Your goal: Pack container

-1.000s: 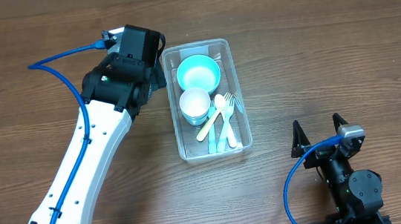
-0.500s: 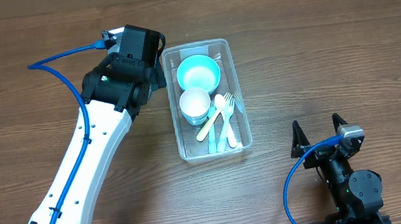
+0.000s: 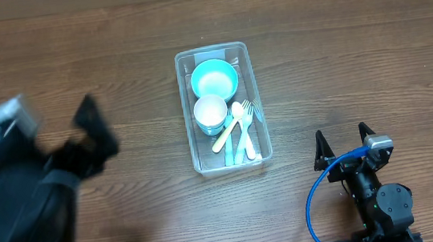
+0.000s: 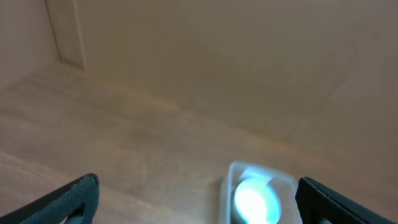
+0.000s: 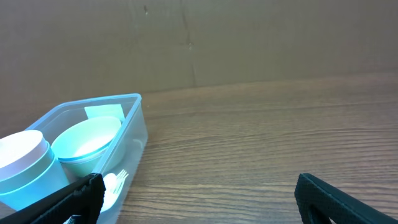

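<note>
container sits mid-bench, clear walls showing its load: a teal bowl at the far end, a white cup just beside it, and pale cutlery flat along the right wall. packing looks complete, which likely explains both arms standing well apart from it. left pincer, blurred overhead, fingers apart. right pincer apart, empty.
</note>
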`<action>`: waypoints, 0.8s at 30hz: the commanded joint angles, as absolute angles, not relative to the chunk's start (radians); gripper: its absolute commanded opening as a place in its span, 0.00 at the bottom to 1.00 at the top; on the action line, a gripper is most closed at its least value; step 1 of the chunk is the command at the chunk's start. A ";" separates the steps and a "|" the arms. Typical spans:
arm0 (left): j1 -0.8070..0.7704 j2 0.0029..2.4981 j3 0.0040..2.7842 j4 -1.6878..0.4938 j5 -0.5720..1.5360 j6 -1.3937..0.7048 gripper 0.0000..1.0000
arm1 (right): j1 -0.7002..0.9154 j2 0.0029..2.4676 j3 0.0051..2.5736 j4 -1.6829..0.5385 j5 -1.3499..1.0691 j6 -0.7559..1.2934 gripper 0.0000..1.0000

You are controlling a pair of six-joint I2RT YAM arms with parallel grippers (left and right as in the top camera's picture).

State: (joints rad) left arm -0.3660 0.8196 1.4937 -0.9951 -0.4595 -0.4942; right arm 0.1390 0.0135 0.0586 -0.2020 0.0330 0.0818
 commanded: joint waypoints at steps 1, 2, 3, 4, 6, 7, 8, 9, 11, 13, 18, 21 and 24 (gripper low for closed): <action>-0.275 0.587 1.385 -0.998 -0.411 -0.486 1.00 | 0.145 0.003 0.058 -0.194 0.031 0.078 1.00; -0.240 0.522 1.344 -0.998 -0.395 -0.487 1.00 | 0.145 0.003 0.058 -0.194 0.031 0.078 1.00; -0.203 0.459 1.299 -0.998 -0.382 -0.487 1.00 | 0.145 0.003 0.058 -0.194 0.031 0.078 1.00; -0.164 0.397 1.246 -0.998 -0.363 -0.487 1.00 | 0.145 0.003 0.058 -0.194 0.031 0.078 1.00; -0.114 0.298 1.138 -0.997 -0.324 -0.487 1.00 | 0.145 0.003 0.058 -0.194 0.031 0.078 1.00; -0.096 0.252 1.071 -0.992 -0.307 -0.487 1.00 | 0.145 0.003 0.058 -0.194 0.031 0.078 1.00; -0.086 0.225 1.023 -0.981 -0.294 -0.487 1.00 | 0.145 0.003 0.058 -0.194 0.031 0.078 1.00; -0.076 0.196 0.959 -0.957 -0.282 -0.496 1.00 | 0.145 0.003 0.058 -0.194 0.031 0.078 1.00; -0.065 0.157 0.828 -0.866 -0.252 -0.503 1.00 | 0.145 0.003 0.058 -0.194 0.031 0.078 1.00; -0.063 0.133 0.667 -0.686 -0.203 -0.501 1.00 | 0.145 0.003 0.058 -0.194 0.031 0.078 1.00; -0.060 0.121 0.387 -0.331 -0.131 -0.501 1.00 | 0.145 0.003 0.058 -0.194 0.031 0.078 1.00; -0.057 0.108 0.257 -0.187 -0.124 -0.477 1.00 | 0.145 0.003 0.058 -0.194 0.031 0.078 1.00; -0.055 0.040 0.168 -0.118 -0.099 -0.403 1.00 | 0.145 0.003 0.058 -0.194 0.031 0.078 1.00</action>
State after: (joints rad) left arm -0.0692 0.1097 0.2325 -0.1661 -0.1421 -0.4824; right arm 0.1390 0.0116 0.0574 -0.2020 0.0330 0.0811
